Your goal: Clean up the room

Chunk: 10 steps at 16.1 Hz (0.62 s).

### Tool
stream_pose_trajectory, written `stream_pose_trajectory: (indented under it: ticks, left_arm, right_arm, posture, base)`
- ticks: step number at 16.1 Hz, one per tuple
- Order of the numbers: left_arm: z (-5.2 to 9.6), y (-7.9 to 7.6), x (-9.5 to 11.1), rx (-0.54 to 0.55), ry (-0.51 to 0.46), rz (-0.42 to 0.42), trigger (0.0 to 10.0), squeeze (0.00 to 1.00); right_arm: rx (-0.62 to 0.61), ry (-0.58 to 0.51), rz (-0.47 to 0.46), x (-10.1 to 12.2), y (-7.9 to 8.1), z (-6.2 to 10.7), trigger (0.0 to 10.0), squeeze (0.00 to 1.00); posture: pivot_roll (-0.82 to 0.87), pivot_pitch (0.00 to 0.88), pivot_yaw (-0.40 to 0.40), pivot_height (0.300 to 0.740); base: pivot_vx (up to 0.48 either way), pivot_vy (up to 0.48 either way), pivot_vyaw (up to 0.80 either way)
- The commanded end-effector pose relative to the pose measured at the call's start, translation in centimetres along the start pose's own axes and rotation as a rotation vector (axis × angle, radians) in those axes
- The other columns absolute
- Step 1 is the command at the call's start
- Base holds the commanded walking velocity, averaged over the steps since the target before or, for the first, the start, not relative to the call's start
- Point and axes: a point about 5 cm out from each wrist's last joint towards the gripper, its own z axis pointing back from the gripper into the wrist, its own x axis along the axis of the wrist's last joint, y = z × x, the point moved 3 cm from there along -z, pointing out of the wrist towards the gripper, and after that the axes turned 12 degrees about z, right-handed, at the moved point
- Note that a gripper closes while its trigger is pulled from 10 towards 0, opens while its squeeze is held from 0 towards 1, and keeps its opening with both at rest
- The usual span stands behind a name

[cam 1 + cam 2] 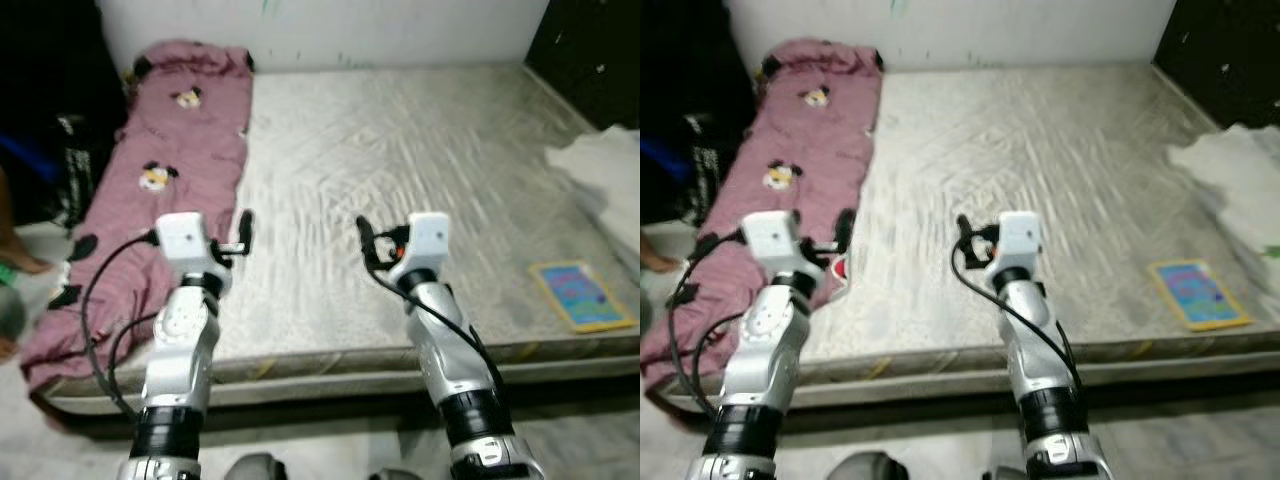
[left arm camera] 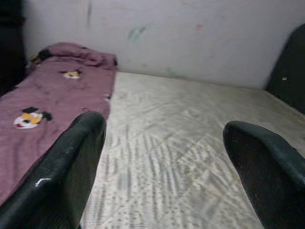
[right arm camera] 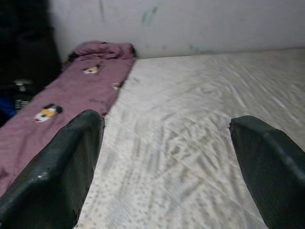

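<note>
A bare grey mattress (image 1: pixel 400 170) lies before me. Along its left side stretches a mauve blanket (image 1: pixel 170 150) printed with cartoon mice, bunched up at the far end. A colourful book (image 1: pixel 582 294) rests near the mattress's front right corner, and crumpled white cloth (image 1: pixel 605 170) sits at the right edge. My left gripper (image 1: pixel 240 232) hovers over the blanket's inner edge near the front, fingers (image 2: pixel 71 162) spread open and holding nothing. My right gripper (image 1: pixel 368 242) hangs above the middle front of the mattress, also open and holding nothing, with its fingers (image 3: pixel 62 162) wide apart.
A white wall (image 1: pixel 320 30) runs behind the mattress. Dark clutter (image 1: pixel 60 150) and a person's bare foot (image 1: pixel 20 262) are on the floor at the left. Dark furniture (image 1: pixel 600 50) stands at the back right. The mattress's front edge (image 1: pixel 330 360) is just ahead of my body.
</note>
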Motion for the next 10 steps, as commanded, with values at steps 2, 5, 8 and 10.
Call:
stream_pose_trajectory:
  ticks: [2, 5, 8, 10]
  left_arm:
    - [0.03, 0.15, 0.62, -0.009, -0.02, -0.004, 10.0, 0.0]
    - [0.06, 0.17, 0.64, -0.018, -0.018, -0.001, 10.0, 0.0]
    - [0.04, 0.15, 0.65, -0.022, -0.017, -0.001, 10.0, 0.0]
    - [0.01, 0.14, 0.67, -0.024, -0.016, -0.001, 10.0, 0.0]
  right_arm:
    - [-0.007, -0.004, 0.006, 0.27, -0.09, -0.1, 10.0, 0.0]
    - [-0.01, -0.007, 0.007, 0.31, -0.09, -0.09, 10.0, 0.0]
    - [-0.013, -0.008, 0.007, 0.33, -0.13, -0.12, 10.0, 0.0]
    - [-0.014, -0.008, 0.008, 0.35, -0.15, -0.16, 10.0, 0.0]
  posture:
    - [0.03, 0.0, 0.025, 0.74]
    - [0.03, 0.0, 0.027, 0.74]
    - [0.03, 0.0, 0.029, 0.74]
    - [0.03, 0.0, 0.029, 0.74]
  base:
    - [0.261, 0.0, 0.0]
    - [0.282, 0.0, 0.0]
    - [0.299, 0.0, 0.0]
    - [0.317, 0.0, 0.0]
